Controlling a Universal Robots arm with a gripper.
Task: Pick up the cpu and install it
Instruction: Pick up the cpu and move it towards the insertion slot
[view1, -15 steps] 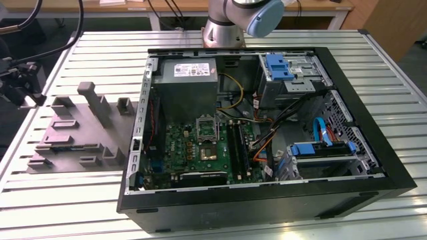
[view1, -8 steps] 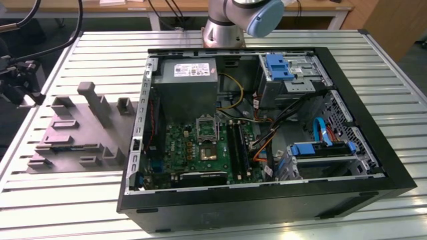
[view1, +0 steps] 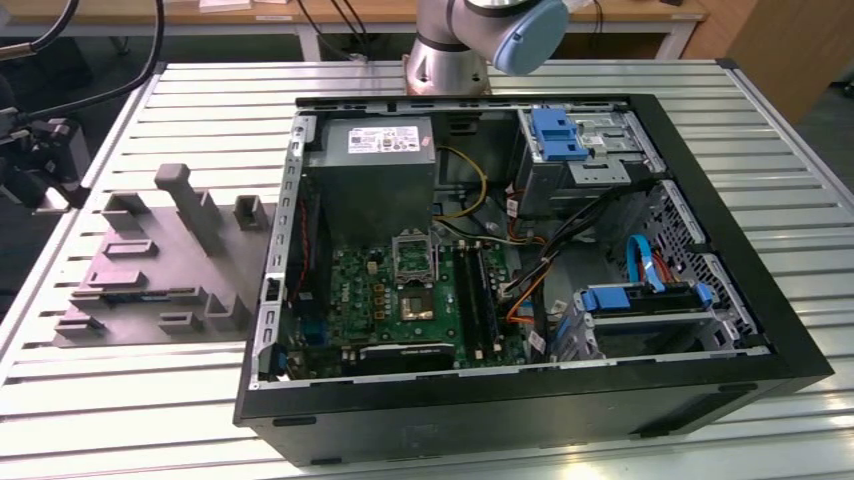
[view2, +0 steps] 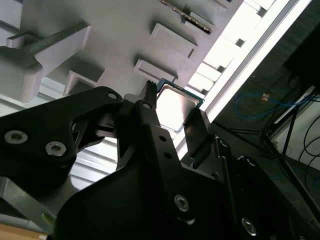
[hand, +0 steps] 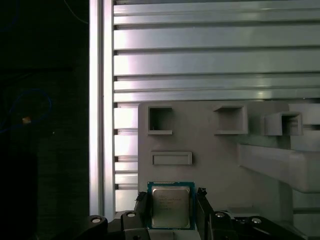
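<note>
Cpu (hand: 171, 206), silvery top up, edges square to fixture plate (hand: 210, 150), clamped in the gripper (hand: 171, 197).

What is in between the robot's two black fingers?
In both wrist views the cpu sits between the fingers of the gripper, pinched from both sides, with the grey fixture plate behind it.

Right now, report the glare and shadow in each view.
Second wrist view: glare whitens the cpu top and the table slats blow out. First wrist view: slats gleam, the side beyond the table edge is near black. Exterior view: even light, case interior readable.
</note>
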